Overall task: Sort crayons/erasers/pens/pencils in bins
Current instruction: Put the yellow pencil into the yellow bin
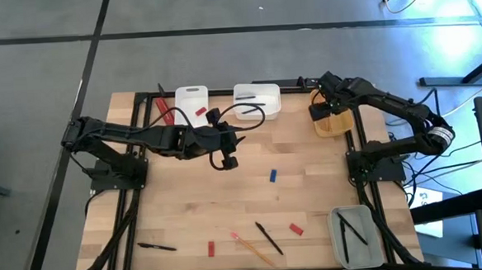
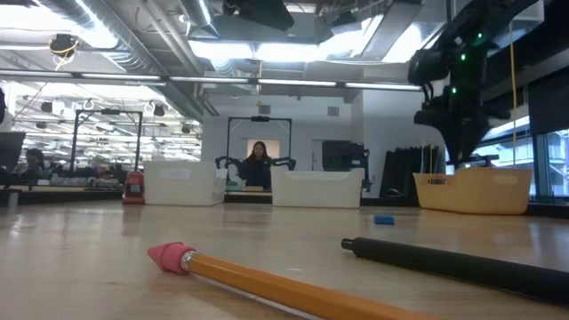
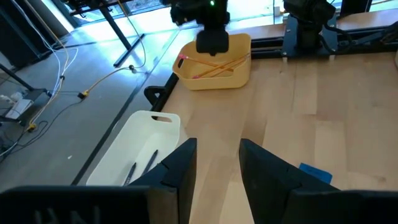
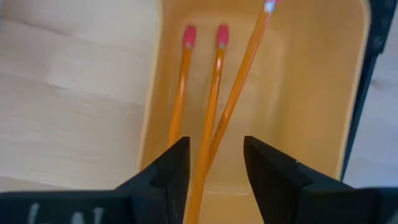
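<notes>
My right gripper [image 4: 214,165] is open, pointing down over the yellow-orange bin [image 1: 334,124]. Three pencils [image 4: 214,93] lie inside the bin: two side by side, with one slanting across them and showing between my fingers. I see no touch. My left gripper [image 3: 217,162] hangs open and empty above the table's middle [image 1: 235,140], facing that bin. Another pencil [image 1: 251,247] and two pens [image 1: 269,238] [image 1: 156,247] lie flat near the table's near edge. A wider white bin [image 3: 134,149] holds dark pens.
A narrow white bin [image 1: 191,103] and the wider white bin [image 1: 257,101] stand at the far edge, and a translucent grey bin [image 1: 354,236] with pens stands at the near right. Small red pieces [image 1: 296,229] [image 1: 211,249] and a blue piece [image 1: 272,175] lie loose on the wood.
</notes>
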